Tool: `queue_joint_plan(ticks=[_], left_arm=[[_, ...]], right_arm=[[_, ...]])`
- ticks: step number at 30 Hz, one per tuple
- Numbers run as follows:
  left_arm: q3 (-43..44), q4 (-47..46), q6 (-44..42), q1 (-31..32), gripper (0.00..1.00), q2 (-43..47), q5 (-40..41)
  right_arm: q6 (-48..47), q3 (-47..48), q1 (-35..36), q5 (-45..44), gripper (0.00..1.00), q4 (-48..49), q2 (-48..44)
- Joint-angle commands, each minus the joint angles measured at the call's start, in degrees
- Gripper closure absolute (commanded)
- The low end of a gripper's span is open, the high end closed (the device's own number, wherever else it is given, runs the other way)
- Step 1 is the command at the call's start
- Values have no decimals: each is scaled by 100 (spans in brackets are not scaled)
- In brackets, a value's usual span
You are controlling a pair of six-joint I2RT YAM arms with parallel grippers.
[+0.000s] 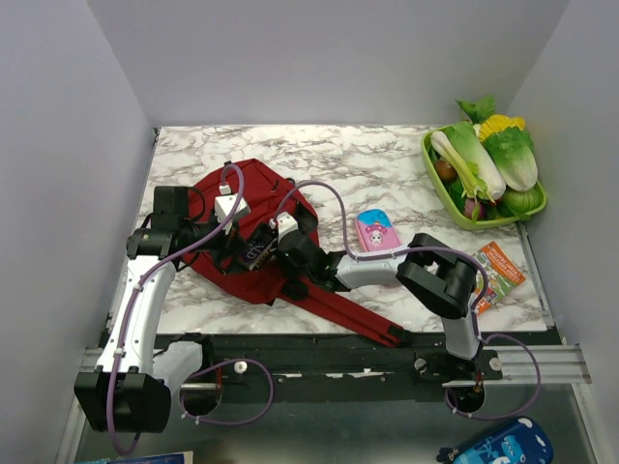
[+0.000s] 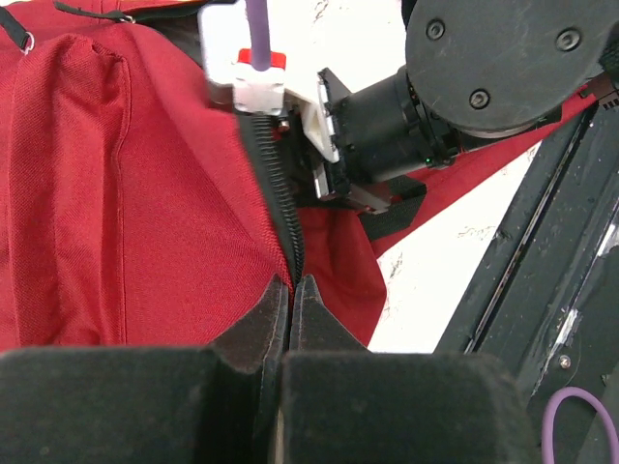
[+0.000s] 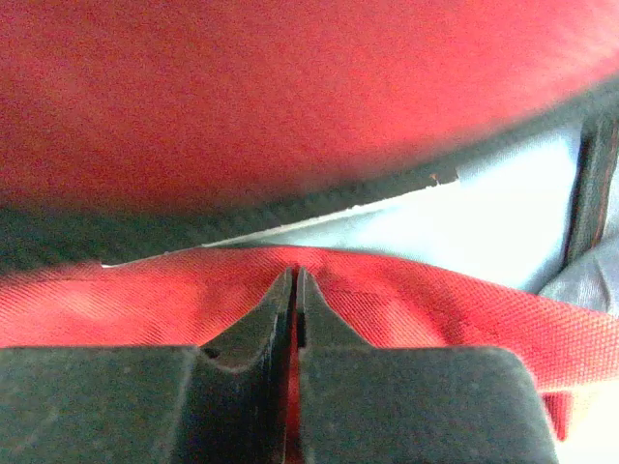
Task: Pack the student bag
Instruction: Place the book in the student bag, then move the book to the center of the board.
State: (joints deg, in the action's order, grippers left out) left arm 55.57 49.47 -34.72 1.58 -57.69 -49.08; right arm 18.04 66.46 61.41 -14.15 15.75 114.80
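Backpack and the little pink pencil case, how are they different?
The backpack is dark red; the pencil case is pink with a cartoon picture. The backpack is far bigger than the pencil case. The backpack lies rumpled with a strap trailing toward the near edge; the pencil case lies flat and tidy. Both rest on the marble table.
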Motion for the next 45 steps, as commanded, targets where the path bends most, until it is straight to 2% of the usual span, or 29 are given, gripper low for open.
queue_joint_plan(ticks=[1, 8, 10, 11, 14, 15, 20, 22, 25, 32, 34, 35, 37, 40, 41, 42, 44, 45], left_arm=[[-29, -34, -18, 26, 100, 39, -260], [50, -78, 0, 26, 100, 12, -269], [42, -87, 0, 26, 100, 4, -269], [33, -78, 9, 26, 100, -14, -277], [15, -78, 0, 26, 100, -23, -295], [24, -69, 26, 26, 100, -23, -295], [243, 45, 53, 35, 100, -32, -348], [340, 150, 53, 35, 100, -14, -392], [384, 282, 44, 35, 100, 21, -480], [419, 519, -105, 35, 100, 21, -655], [454, 616, -149, 35, 100, 21, -682], [463, 642, -184, 35, 100, 30, -664], [446, 660, -246, 35, 100, 47, -603], [358, 608, -298, 35, 100, 91, -568], [323, 581, -290, 35, 100, 100, -568], [288, 520, -281, 35, 100, 109, -568], [209, 441, -211, 35, 100, 144, -611], [182, 371, -185, 35, 100, 153, -629]], right_arm=[[155, -580, -50, 70, 89, -327, -63], [279, -520, -41, 342, 93, -459, 68], [322, -511, -41, 413, 95, -336, 68], [384, -485, -32, 509, 99, -249, 51], [480, -397, -41, 816, 99, 199, 7], [472, -257, -41, 887, 99, 444, 59], [604, 596, -24, 572, 99, 455, 630], [420, 483, -15, 659, 99, 1270, 806], [402, 404, -23, 414, 99, 1931, 921], [-28, -36, -41, -606, 99, 3583, 930], [-247, -115, -41, -370, 99, 3917, 860], [-466, -176, -41, 92, 99, 3953, 772], [-521, -580, -41, 499, 99, 3753, 255], [-504, -1185, -50, 721, 81, 2700, -692], [-512, -1266, -41, 573, 69, 2314, -870], [-512, -1328, -41, 476, 67, 1562, -1011], [-329, -1626, -50, 125, 64, 933, -1475], [-154, -1862, -41, -486, 57, 669, -1739]])
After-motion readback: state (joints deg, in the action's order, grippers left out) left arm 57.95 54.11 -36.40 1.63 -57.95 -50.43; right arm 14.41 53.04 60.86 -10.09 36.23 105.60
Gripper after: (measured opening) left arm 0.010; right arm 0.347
